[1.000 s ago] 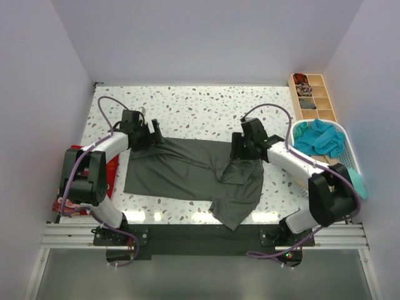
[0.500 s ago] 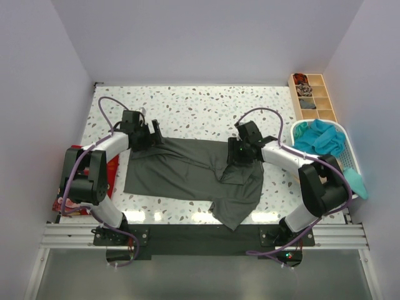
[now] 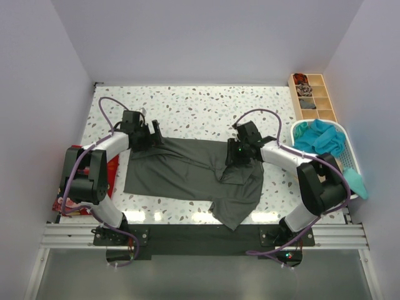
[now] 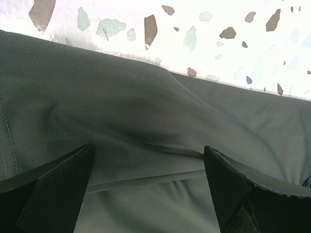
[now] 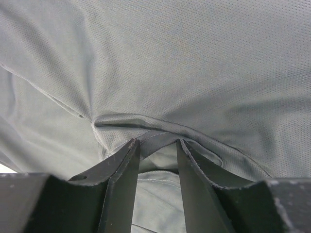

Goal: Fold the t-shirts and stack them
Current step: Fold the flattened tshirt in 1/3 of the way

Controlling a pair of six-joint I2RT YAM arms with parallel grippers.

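The dark grey-green t-shirt (image 3: 181, 172) lies spread and rumpled on the speckled table, its lower right part hanging toward the near edge. My left gripper (image 3: 152, 139) is open at the shirt's upper left corner; in the left wrist view it (image 4: 148, 148) straddles a hem of the shirt (image 4: 146, 111) with its jaws wide apart. My right gripper (image 3: 232, 155) sits on the bunched cloth right of centre. In the right wrist view it (image 5: 157, 141) is narrowly open, with a raised fold of the shirt (image 5: 160, 73) arching between the fingertips. A red shirt (image 3: 112, 170) lies under the left arm.
A white basket (image 3: 350, 157) at the right edge holds teal shirts (image 3: 319, 137), one draped over its rim. A wooden divided box (image 3: 312, 97) stands at the back right. Walls close in the table on three sides.
My right gripper has moved a little left and forward onto the bunched cloth near the shirt's middle. The left arm has not moved.
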